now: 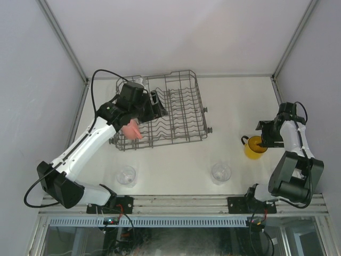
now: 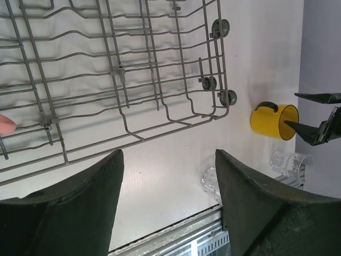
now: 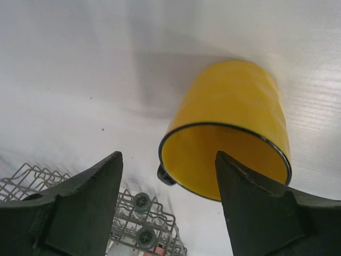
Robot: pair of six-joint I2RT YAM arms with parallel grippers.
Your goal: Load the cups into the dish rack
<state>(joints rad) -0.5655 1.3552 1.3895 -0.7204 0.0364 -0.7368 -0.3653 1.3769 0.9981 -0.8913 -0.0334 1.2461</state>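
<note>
The dark-grey wire dish rack [image 1: 176, 101] stands at the table's middle back. A pink tumbler [image 1: 131, 129] lies in its front-left corner, and its edge shows in the left wrist view [image 2: 5, 124]. My left gripper [image 1: 158, 106] hovers open and empty over the rack [image 2: 122, 69]. A yellow mug with a dark handle [image 1: 254, 148] stands upright at the right. My right gripper [image 1: 264, 138] is open just above it, one finger over the mug's mouth [image 3: 234, 133]. Two clear glass tumblers [image 1: 127, 176] [image 1: 221, 172] stand near the front edge. White and tan mugs are out of view.
The metal rail [image 1: 181, 202] runs along the table's near edge. White walls enclose the table on left, back and right. The rack's side wheels [image 2: 220, 26] face the yellow mug [image 2: 274, 120]. The rack's corner shows in the right wrist view [image 3: 141, 224].
</note>
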